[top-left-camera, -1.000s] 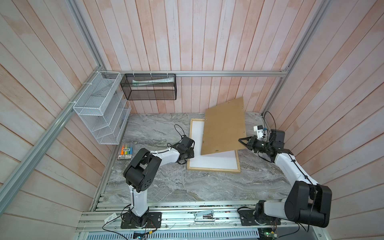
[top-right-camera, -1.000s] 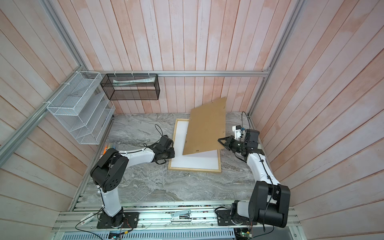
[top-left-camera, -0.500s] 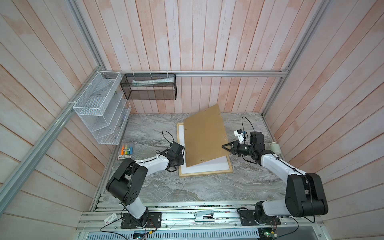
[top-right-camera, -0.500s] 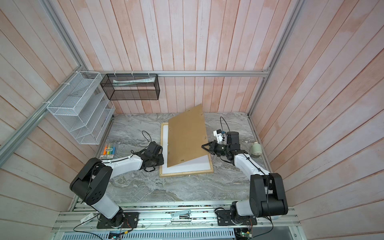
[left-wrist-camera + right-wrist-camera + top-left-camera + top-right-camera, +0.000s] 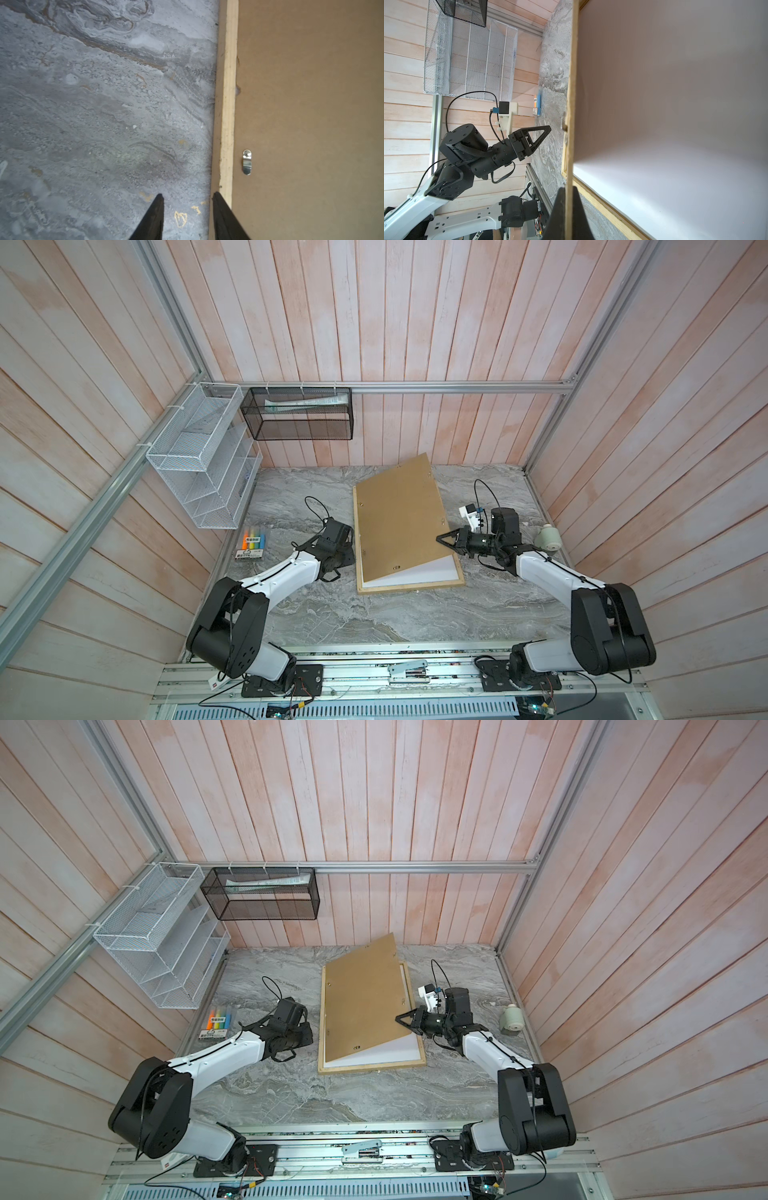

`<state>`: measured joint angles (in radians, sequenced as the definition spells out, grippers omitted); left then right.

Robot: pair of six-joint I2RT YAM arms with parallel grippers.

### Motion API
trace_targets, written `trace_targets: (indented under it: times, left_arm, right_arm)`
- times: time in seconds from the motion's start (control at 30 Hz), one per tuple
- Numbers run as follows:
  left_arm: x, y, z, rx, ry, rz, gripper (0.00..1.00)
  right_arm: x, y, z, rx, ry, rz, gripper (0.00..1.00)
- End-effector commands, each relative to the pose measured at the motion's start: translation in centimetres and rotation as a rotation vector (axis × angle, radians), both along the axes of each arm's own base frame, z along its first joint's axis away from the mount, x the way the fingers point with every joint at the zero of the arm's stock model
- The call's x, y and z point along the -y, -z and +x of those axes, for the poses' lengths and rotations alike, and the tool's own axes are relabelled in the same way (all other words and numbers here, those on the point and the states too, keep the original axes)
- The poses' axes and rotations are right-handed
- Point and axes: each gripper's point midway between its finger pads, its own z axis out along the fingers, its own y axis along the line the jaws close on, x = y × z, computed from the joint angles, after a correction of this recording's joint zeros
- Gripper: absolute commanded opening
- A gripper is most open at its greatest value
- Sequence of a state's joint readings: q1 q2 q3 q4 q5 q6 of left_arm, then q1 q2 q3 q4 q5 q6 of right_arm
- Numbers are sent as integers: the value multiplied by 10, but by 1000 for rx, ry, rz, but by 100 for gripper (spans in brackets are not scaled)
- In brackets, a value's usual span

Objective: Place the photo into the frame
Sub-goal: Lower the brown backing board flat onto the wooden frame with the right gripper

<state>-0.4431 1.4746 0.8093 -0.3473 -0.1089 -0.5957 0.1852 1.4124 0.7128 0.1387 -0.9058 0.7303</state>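
Note:
The frame [image 5: 411, 587] [image 5: 374, 1067] of pale wood lies flat on the marble table. A white sheet [image 5: 428, 570] lies inside it. No print can be seen. A brown backing board [image 5: 399, 522] [image 5: 361, 1002] leans over the frame, its left edge down along the frame's left rail [image 5: 228, 104] and its right edge raised. My right gripper [image 5: 440, 538] [image 5: 400, 1019] [image 5: 568, 188] is shut on that raised edge. My left gripper [image 5: 348, 549] [image 5: 309, 1031] [image 5: 187, 195] stands open just left of the frame. One fingertip [image 5: 216, 197] is at the rail's outer side and nothing is between the jaws.
A pack of highlighters [image 5: 251, 543] lies at the table's left edge. A small pale green object [image 5: 547, 537] stands by the right wall. A white wire rack [image 5: 199, 472] and a black mesh basket [image 5: 299, 414] hang on the walls. A metal turn clip [image 5: 246, 162] sits on the board.
The right gripper has carried the board leftward, so it now covers the frame's left side rather than its right. The left gripper has opened beside the frame.

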Motion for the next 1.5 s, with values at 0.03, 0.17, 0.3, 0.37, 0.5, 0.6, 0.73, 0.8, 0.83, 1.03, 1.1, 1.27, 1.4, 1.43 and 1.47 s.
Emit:
trace_targets:
  times: [0.03, 0.17, 0.3, 0.37, 0.5, 0.6, 0.73, 0.8, 0.83, 1.03, 1.1, 1.27, 1.4, 1.43, 1.47]
  left_arm:
    - [-6, 4, -6, -20, 12, 14, 41]
    - [-2, 2, -4, -12, 22, -2, 41]
    - [1, 1, -2, -6, 29, -18, 41]
    - [2, 1, -2, -5, 31, -21, 41]
    - [2, 4, -4, -7, 32, -28, 41]
    - [3, 5, -6, -8, 28, -39, 41]
    - [3, 2, -8, -1, 30, -46, 41]
    - [3, 3, -9, -2, 30, -49, 41]
    - [3, 2, -9, 1, 30, -54, 41]
    - [4, 1, -9, 3, 35, -60, 41]
    - [5, 0, -8, 2, 38, -60, 41]
    - [9, -3, -2, 3, 58, -55, 41]
    - [13, -2, 4, -1, 66, -52, 41]
    - [14, -2, 5, -4, 69, -56, 41]
    - [15, -1, 5, -6, 74, -60, 41]
  right_arm:
    - [-4, -18, -7, 86, -34, 17, 0]
    - [-5, -16, -14, 77, -34, 15, 0]
    - [-3, -14, -20, 69, -30, 7, 0]
    - [-2, -14, -21, 69, -26, 1, 0]
    - [-2, -11, -26, 58, -33, -7, 0]
    - [-2, -9, -28, 57, -35, -15, 0]
    - [-7, -5, -31, 47, -63, -14, 0]
    - [-9, -1, -31, 40, -78, -26, 1]
    - [-9, 2, -31, 34, -81, -31, 2]
    - [-5, 13, -23, 19, -60, -108, 13]
    - [0, 17, -19, 17, -44, -164, 17]
    - [9, 21, -13, 36, -22, -284, 28]
    - [19, 29, -11, 40, 5, -396, 40]
    - [22, 30, -10, 43, 12, -423, 43]
    - [24, 32, -9, 43, 20, -451, 47]
